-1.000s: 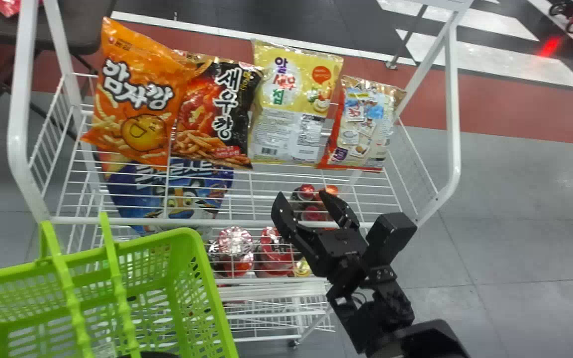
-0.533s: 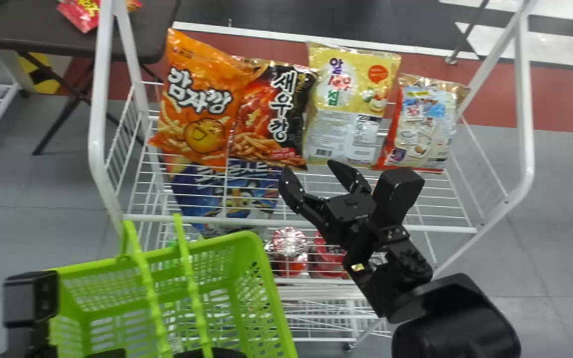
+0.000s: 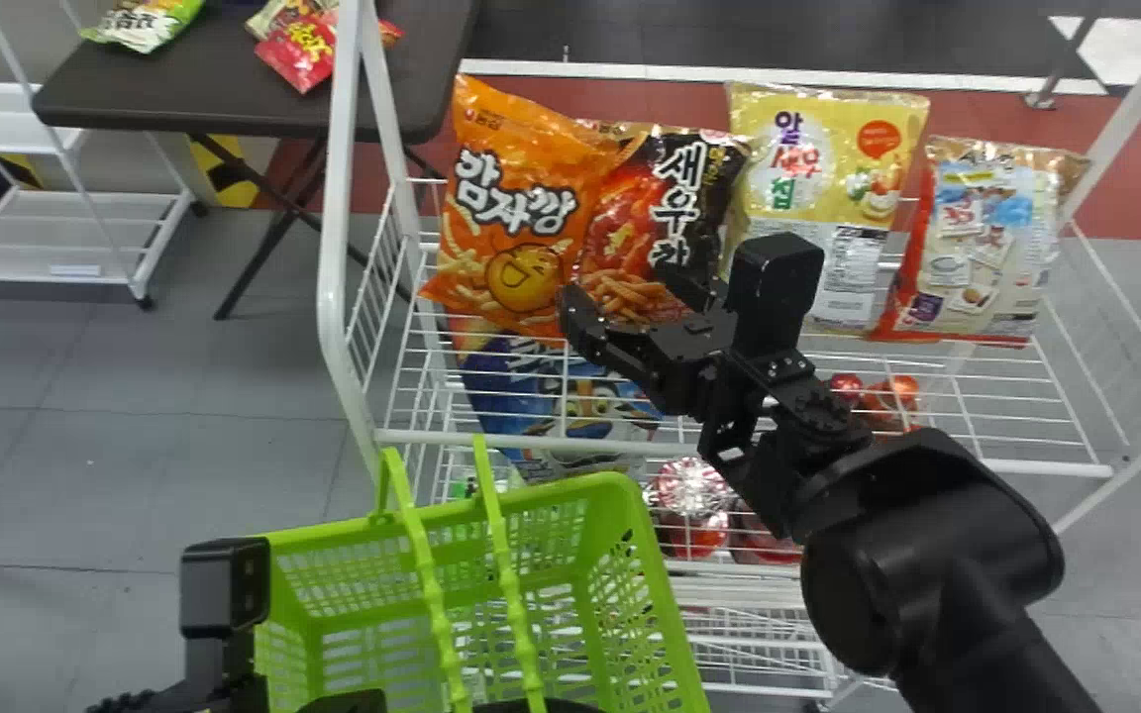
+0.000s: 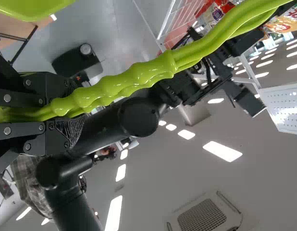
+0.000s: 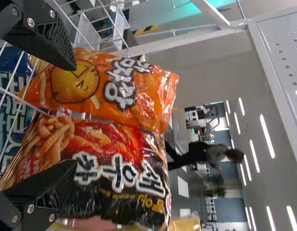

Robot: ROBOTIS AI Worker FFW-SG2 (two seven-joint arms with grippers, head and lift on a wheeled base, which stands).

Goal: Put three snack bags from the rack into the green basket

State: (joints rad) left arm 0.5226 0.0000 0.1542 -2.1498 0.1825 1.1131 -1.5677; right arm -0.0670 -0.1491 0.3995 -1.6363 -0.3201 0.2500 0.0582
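Released right claw (image 3: 620, 287) faces the orange snack bag (image 3: 521, 208) and black snack bag (image 3: 674, 193); left claw (image 3: 343, 702) apparently grasps the green basket handles (image 3: 510, 584).

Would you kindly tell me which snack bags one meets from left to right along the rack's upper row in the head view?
Orange bag with a smiling face → black-and-red bag → yellow-and-white bag → red-and-beige bag.

Snack bags (image 3: 521, 208) on rack (image 3: 335, 248); basket (image 3: 570, 487) before rack's left part; table (image 3: 184, 104) behind, left.

Dark folding table (image 3: 125, 94) on grey tiled floor (image 3: 135, 446).
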